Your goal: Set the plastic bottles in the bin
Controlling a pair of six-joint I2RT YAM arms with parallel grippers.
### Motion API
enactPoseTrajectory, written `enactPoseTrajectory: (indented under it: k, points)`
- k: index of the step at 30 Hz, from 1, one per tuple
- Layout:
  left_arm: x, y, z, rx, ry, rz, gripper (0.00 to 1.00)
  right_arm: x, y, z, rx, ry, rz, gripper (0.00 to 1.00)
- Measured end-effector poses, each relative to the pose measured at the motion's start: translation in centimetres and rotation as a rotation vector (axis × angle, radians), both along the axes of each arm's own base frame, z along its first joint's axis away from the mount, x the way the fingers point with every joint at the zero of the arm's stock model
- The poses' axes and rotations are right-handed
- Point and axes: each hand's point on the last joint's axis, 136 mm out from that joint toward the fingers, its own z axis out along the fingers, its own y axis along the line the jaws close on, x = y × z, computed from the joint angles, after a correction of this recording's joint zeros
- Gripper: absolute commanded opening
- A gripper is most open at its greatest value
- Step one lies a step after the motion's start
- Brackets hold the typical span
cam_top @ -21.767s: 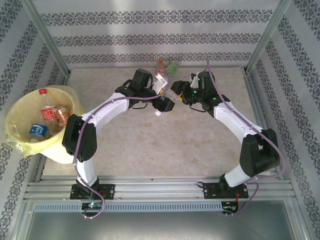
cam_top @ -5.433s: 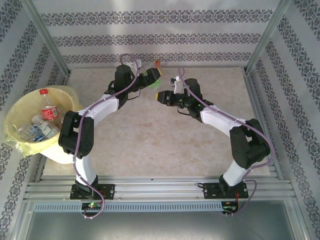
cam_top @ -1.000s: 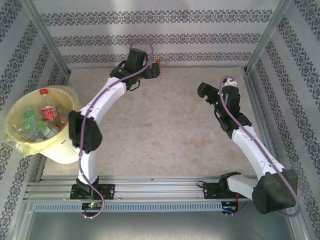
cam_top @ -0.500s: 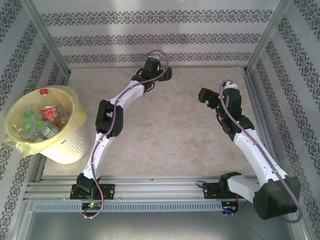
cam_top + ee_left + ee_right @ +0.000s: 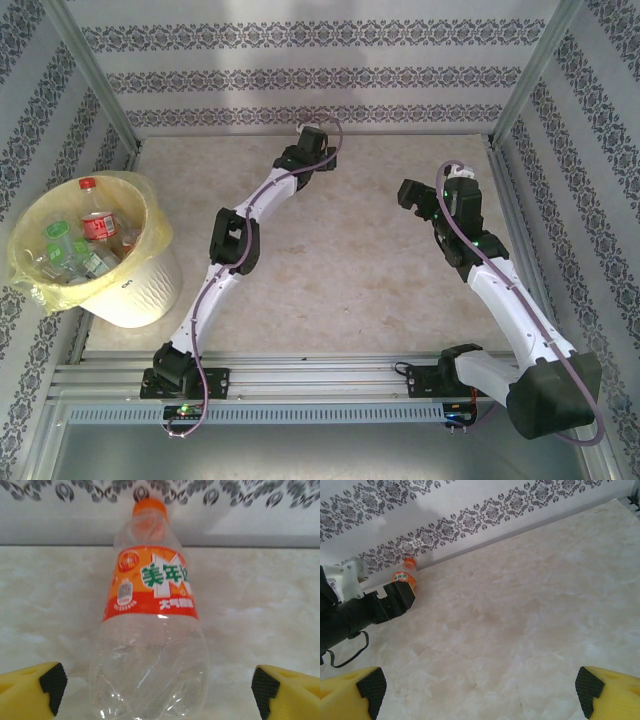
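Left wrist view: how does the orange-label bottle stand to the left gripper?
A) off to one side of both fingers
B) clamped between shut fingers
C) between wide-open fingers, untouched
C: the bottle sits in the gap of the left gripper, whose fingers stand wide apart, clear of it on both sides.
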Motion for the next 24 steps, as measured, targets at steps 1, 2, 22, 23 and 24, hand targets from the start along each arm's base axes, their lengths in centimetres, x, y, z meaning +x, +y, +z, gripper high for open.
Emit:
enactPoseTrajectory:
  k: [1, 2, 22, 23, 24]
  points:
    - [0.1, 0.0, -0.6, -0.009, 0.009, 0.002, 0.85, 0.0, -0.1, 0.1, -0.003, -0.002, -0.002, 0.98]
    - [0.1, 0.0, -0.9, -0.017, 0.014, 0.003, 0.82, -0.1, -0.1, 0.2, -0.005, -0.005, -0.005, 0.98]
    - [-1.5, 2.2, -0.5, -0.075, 0.086, 0.009, 0.53, -1.3, -1.1, 2.6, -0.090, -0.077, -0.006, 0.98]
    - [-2.2, 2.4, 0.3, -0.080, 0.083, 0.004, 0.53, -1.5, -1.1, 3.0, -0.089, -0.089, -0.006, 0.98]
    - [-2.7, 2.5, 1.3, -0.084, 0.076, 0.002, 0.53, -1.7, -1.1, 3.3, -0.087, -0.099, -0.007, 0.98]
